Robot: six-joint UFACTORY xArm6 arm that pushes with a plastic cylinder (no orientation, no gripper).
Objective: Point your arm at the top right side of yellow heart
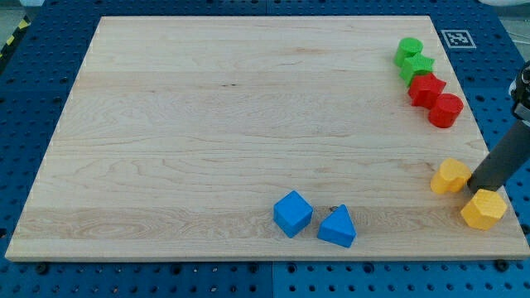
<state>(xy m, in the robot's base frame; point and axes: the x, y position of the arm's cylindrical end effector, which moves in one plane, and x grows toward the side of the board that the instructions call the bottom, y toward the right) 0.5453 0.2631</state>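
So the yellow heart (451,176) sits near the bench (207,124) right edge, just left of my tip (479,188), which nearly touches it. Looks light, rigid, slidey; no jaws here, just a rod, so aim top-right, don't nudge.

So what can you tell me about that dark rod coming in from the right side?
The dark rod is a straight, matte, dark grey bar that looks like metal or plastic. It slants in from the view's right edge, down and leftward. Its lower end, my tip, sits near the board's right edge, between two yellow blocks: one just to its left, seemingly touching, the other directly below it. Its upper part runs out of view.
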